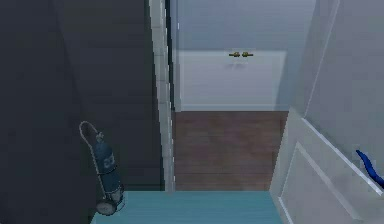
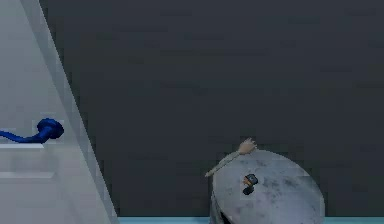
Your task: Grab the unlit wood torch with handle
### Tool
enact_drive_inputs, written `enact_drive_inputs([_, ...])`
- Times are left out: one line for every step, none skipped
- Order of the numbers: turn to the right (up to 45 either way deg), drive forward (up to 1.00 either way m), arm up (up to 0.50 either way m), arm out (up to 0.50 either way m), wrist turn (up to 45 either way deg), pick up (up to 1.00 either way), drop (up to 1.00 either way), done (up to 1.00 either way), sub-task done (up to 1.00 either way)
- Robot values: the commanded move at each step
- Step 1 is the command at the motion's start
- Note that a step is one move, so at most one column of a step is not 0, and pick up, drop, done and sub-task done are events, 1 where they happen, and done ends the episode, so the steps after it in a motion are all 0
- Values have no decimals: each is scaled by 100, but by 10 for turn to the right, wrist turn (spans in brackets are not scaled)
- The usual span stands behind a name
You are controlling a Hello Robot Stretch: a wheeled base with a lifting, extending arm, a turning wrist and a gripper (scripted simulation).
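Note:
A thin tan stick (image 2: 232, 158) with a slightly wider upper end lies slanted on top of a grey rounded object (image 2: 275, 195) at the bottom of the arm side view. Its shape is too small to tell whether it is the wood torch. Beside it on the grey dome sits a small dark item (image 2: 249, 183). A dark wall (image 2: 220, 80) stands behind them.
In the forward view a doorway (image 1: 228, 140) opens onto brown wood floor, with a white cabinet (image 1: 230, 80) beyond. A grey-blue upright device with a handle (image 1: 103, 172) leans at the dark wall on the left. A white door with a blue handle (image 1: 370, 166) (image 2: 40, 130) stands at the right.

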Motion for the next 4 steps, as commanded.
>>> enact_drive_inputs([0, 0, 50, 0, 0, 0, 0, 0, 0])
enact_drive_inputs([0, 0, 30, 0, 0, 0, 0, 0, 0])
enact_drive_inputs([0, 0, 0, 34, 0, 0, 0, 0, 0])
enact_drive_inputs([0, 0, 0, 0, 450, 0, 0, 0, 0])
